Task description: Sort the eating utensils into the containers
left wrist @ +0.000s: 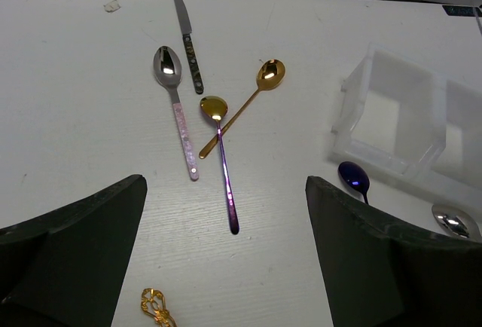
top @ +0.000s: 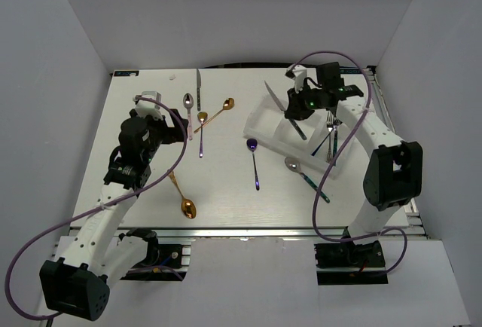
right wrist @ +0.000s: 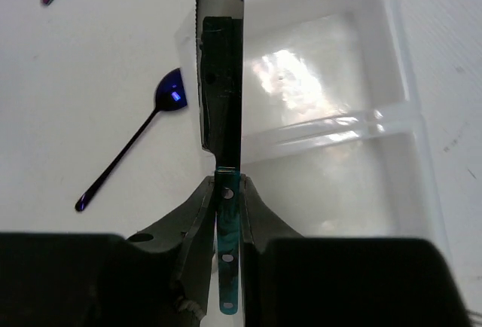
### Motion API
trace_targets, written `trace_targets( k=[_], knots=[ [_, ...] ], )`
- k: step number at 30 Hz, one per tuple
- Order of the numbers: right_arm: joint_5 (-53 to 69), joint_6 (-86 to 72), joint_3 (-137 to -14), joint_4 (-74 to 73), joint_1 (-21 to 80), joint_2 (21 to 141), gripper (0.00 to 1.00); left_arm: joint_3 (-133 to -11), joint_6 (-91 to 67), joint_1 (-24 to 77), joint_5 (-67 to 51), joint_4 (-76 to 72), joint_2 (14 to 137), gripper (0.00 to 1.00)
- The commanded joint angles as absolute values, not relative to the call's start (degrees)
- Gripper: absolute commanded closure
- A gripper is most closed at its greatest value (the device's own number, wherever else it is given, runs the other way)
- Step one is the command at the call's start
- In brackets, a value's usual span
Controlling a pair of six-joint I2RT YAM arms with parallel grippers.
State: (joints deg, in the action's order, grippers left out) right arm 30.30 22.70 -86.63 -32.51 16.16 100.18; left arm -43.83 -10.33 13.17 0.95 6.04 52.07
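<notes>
Spoons (top: 188, 102) left of tray (top: 260, 125), fork (top: 330, 122) perhaps inside

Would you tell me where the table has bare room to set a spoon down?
Bare: the near middle, between the front gold spoon and the purple spoon. Crowded: the crossed spoons beside the far knife, and around the tray.
</notes>
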Motion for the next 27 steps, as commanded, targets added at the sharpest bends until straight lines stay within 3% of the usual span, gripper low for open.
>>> trace_targets(
  k=[1,17,27],
  knots=[
    [22.0,10.82,-82.45,-19.0,15.74,96.07,1.0,-43.51,-10.11,12.92,0.18,5.98,50.62,0.02],
    [-1.12,-1.23,-66.9,8.34,15.29,94.75,1.0,-43.42,-9.93,12.92,0.53,5.98,51.06,0.02],
    [-2.64,-1.41,-62.14,14.5,15.29,95.54,1.0,-43.51,-9.93,12.92,0.09,6.15,51.77,0.02]
  ],
)
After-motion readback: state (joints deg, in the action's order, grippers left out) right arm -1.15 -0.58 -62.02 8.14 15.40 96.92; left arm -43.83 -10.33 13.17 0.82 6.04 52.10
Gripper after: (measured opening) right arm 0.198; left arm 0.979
